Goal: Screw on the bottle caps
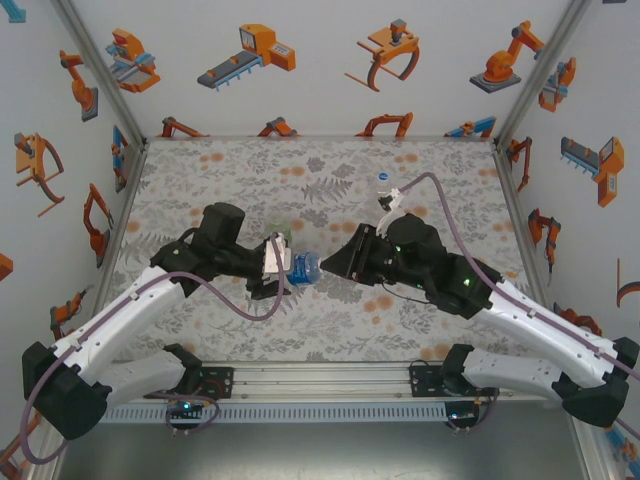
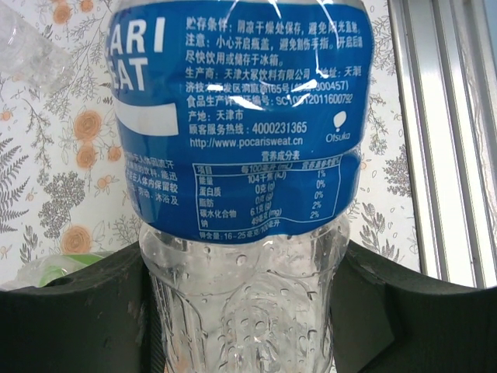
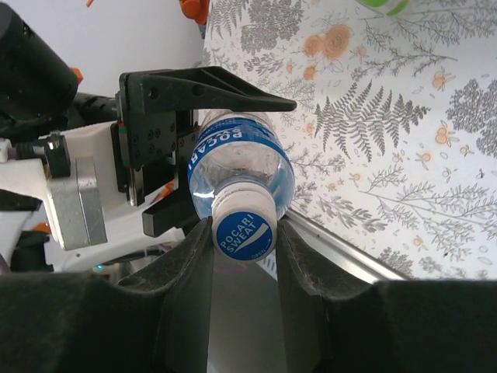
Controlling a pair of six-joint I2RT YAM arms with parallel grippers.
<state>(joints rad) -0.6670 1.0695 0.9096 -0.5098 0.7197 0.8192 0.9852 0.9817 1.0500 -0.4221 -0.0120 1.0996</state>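
The Pocari Sweat bottle [image 2: 241, 155], clear plastic with a blue label band and droplets inside, is held on its side above the tabletop [image 1: 200, 330], its body clamped between the left fingers [image 3: 210, 85]. Its white cap [image 3: 246, 231], printed blue on top, sits on the neck and is pinched between the right fingers [image 3: 186, 280]. The green-tinted bottle [image 1: 282, 238] lies just behind, mostly hidden. A clear bottle with a blue cap [image 1: 383, 176] rests well apart, behind the right gripper.
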